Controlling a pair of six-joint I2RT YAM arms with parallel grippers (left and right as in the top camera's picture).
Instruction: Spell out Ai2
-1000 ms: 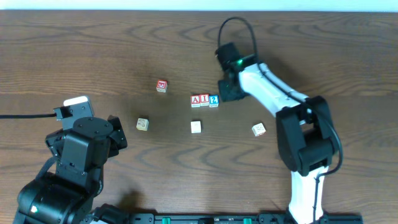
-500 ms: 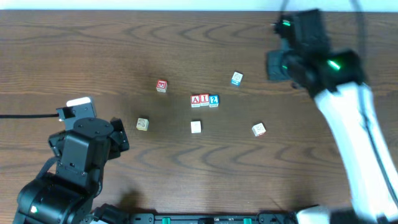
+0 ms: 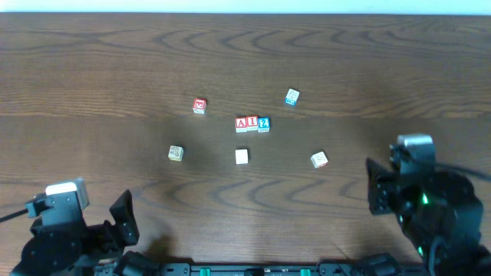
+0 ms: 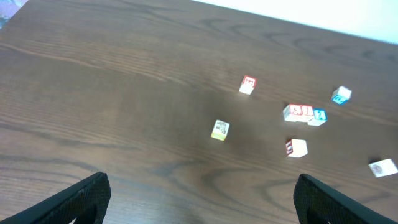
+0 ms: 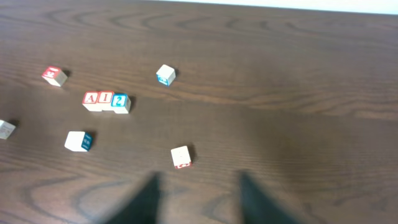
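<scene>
Three lettered blocks stand touching in a row mid-table: a red A (image 3: 242, 123), a red I (image 3: 252, 123) and a blue 2 (image 3: 264, 123). The left wrist view has the row (image 4: 304, 112) at upper right, and the right wrist view has it (image 5: 106, 100) at left. My left gripper (image 4: 200, 186) is open and empty, far back near the front left corner. My right gripper (image 5: 199, 186) shows as two blurred fingers with a clear gap and nothing between them; its arm (image 3: 422, 203) sits at the front right.
Loose blocks lie around the row: a red one (image 3: 199, 106), a blue one (image 3: 291, 96), a tan one (image 3: 176, 153), a white one (image 3: 242, 156) and a white one with red (image 3: 319, 159). The left arm (image 3: 73, 238) crouches at the front left edge.
The right arm has swung away from the block row to the front right edge and its jaws have parted. The left arm has drawn back toward the front left corner. The blue block came into view.
</scene>
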